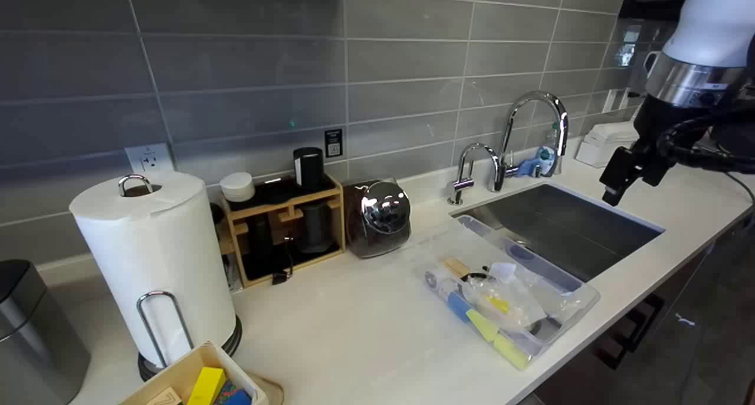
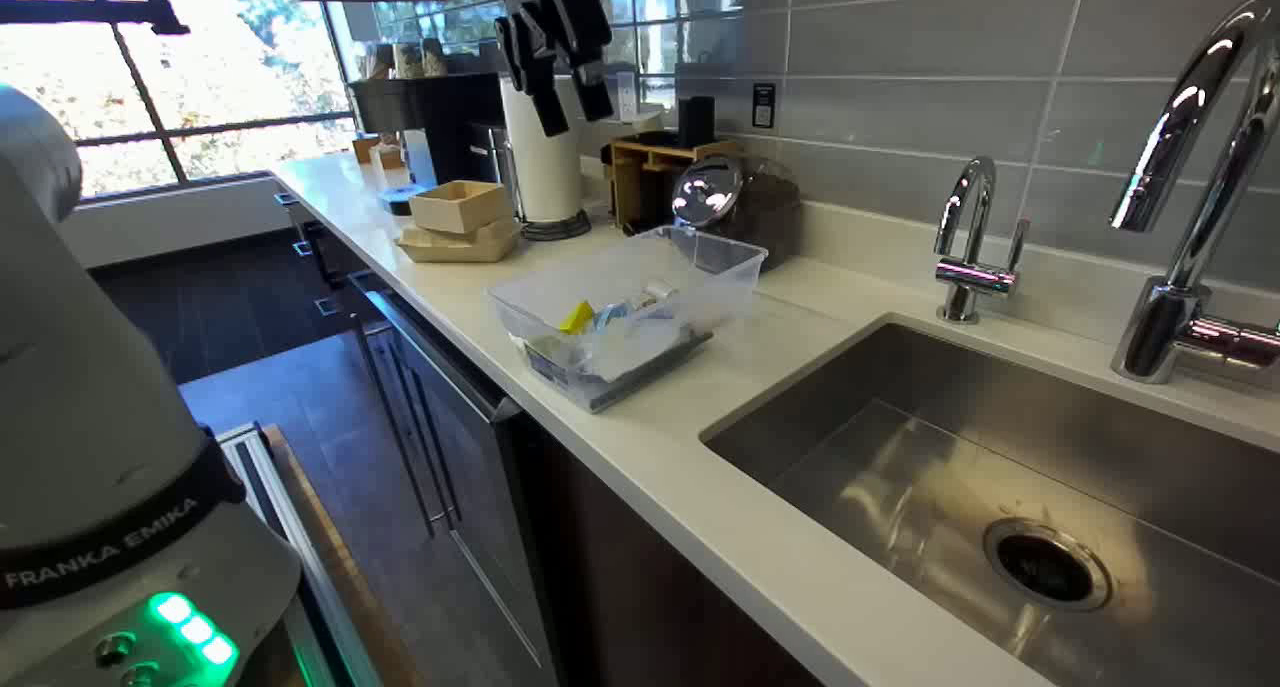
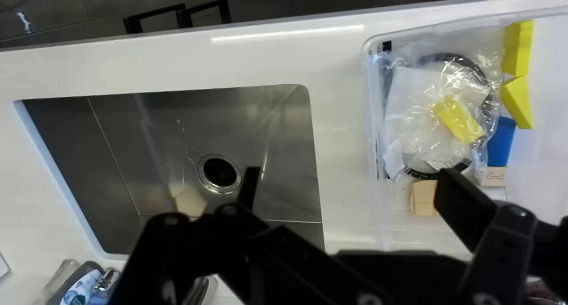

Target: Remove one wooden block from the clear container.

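Observation:
The clear container (image 1: 581, 302) stands on the counter beside the sink; it also shows in an exterior view (image 2: 735, 267) and in the wrist view (image 3: 376, 220). A light-tan wooden block (image 3: 423, 198) lies in it in the wrist view, partly hidden by a finger; tan also shows in an exterior view (image 1: 456, 267). A smaller tan block with a letter (image 3: 493, 176) lies beside a blue piece (image 3: 501, 140). Yellow pieces (image 3: 517, 49) and a clear plastic bag (image 3: 417, 114) are in the container. My gripper (image 3: 348, 180) is open and empty, raised above the counter in both exterior views (image 1: 632, 188) (image 2: 575, 112).
The sink (image 2: 800, 437) with its faucets (image 2: 975, 237) is next to the container. A glass jar (image 1: 377, 216), a wooden organizer (image 1: 286, 228) and a paper towel roll (image 1: 156, 263) stand along the wall. A box with colored blocks (image 1: 177, 372) is on the counter.

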